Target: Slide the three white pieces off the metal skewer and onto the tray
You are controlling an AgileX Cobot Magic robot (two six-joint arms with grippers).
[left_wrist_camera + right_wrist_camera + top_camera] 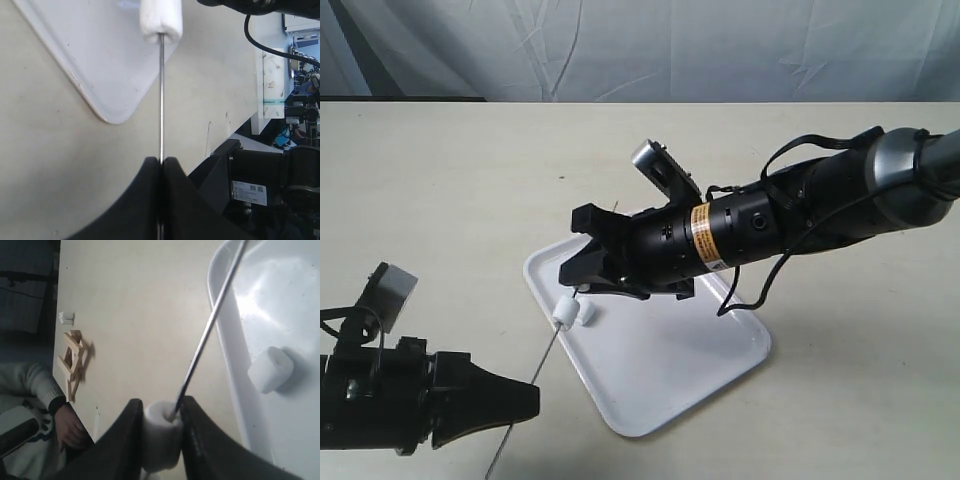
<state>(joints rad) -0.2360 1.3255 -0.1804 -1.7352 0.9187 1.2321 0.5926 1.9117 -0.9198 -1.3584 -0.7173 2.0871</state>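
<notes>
The thin metal skewer (542, 365) slants up from my left gripper (530, 400), which is shut on its lower part (161, 160). The skewer's far end reaches over the corner of the white tray (650, 400). One white piece (565, 312) sits on that end. My right gripper (576, 296) is shut on this piece, with a finger pressing each side (161, 412). A second white piece (588, 315) lies loose on the tray beside it (270, 370). Something white shows just behind the gripped piece, but I cannot tell what it is.
The tray (95, 65) lies at an angle on a beige table (450, 200). Off to the side, the right wrist view shows a small pile of wooden sticks (75, 357) and a person's hand (67, 425) at the table's edge. A grey cloth hangs behind the table.
</notes>
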